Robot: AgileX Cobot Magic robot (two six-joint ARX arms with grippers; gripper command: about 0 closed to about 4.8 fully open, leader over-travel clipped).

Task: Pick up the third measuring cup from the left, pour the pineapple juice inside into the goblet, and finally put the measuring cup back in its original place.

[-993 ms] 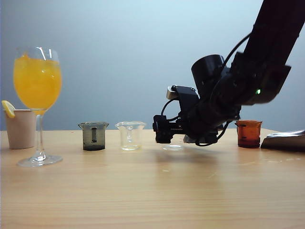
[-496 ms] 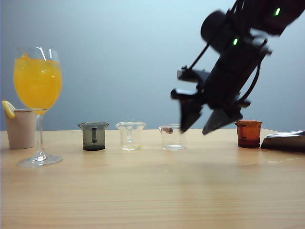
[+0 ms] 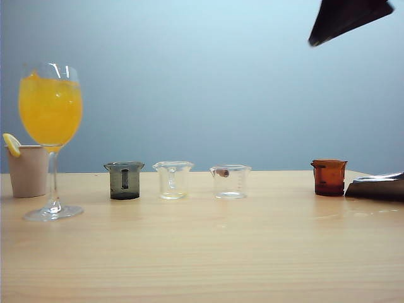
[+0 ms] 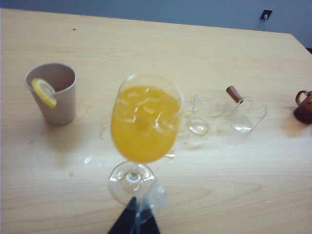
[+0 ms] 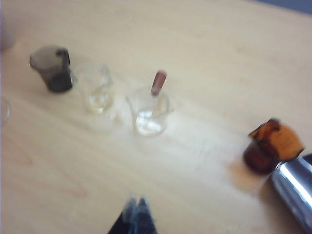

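Pale wood worktop [image 3: 202, 252] under a grey-blue wall. Right gripper [image 5: 136, 214]: jaws together, empty, raised high above the worktop; only a dark tip shows at the exterior view's upper right. Left gripper [image 4: 134, 219]: jaws together, empty, high on the near side of the goblet. Third cup [image 3: 230, 182] stands upright, empty, in the row between a clear cup [image 3: 172, 180] and an amber cup [image 3: 329, 177], with open worktop before it. Goblet holds orange-yellow drink.

Right wrist view [image 5: 146, 112] blurred throughout
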